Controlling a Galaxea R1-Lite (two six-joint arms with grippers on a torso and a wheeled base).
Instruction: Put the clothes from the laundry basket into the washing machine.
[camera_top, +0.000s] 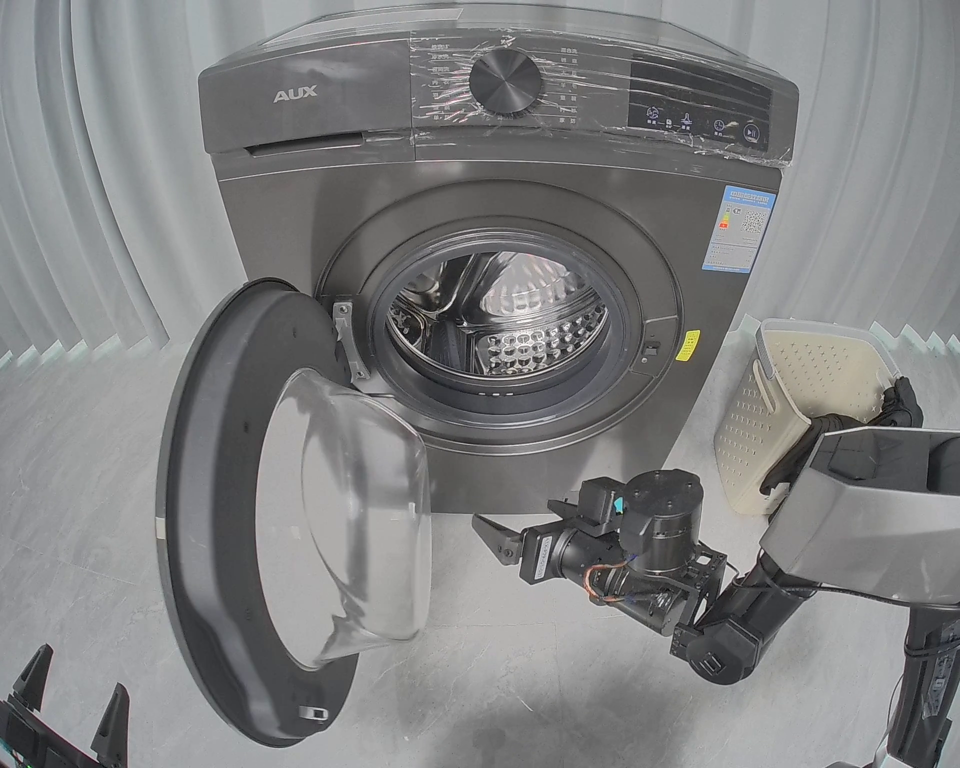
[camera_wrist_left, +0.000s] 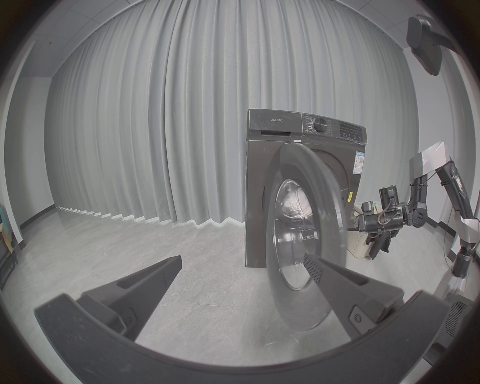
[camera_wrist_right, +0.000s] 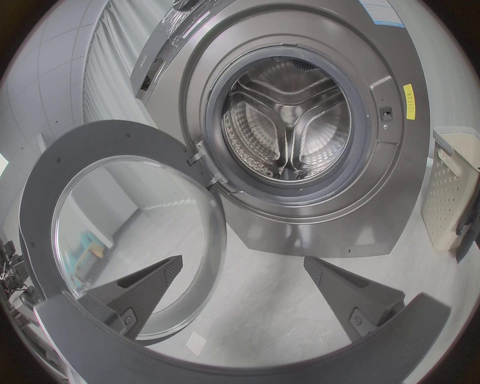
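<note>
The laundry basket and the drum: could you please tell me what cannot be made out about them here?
- Laundry basket, head view: the right arm's silver link covers its near side; only a dark garment over the rim shows, so the amount of clothes is unknown.
- Laundry basket, right wrist view: cut off by the picture's edge.
- Drum, left wrist view: hidden behind the open door.

Laundry basket partly hidden behind right arm, dark clothes mostly covered, left pincer cut by picture edge

On washing machine: logo; blue label, seemingly illegible.
</note>
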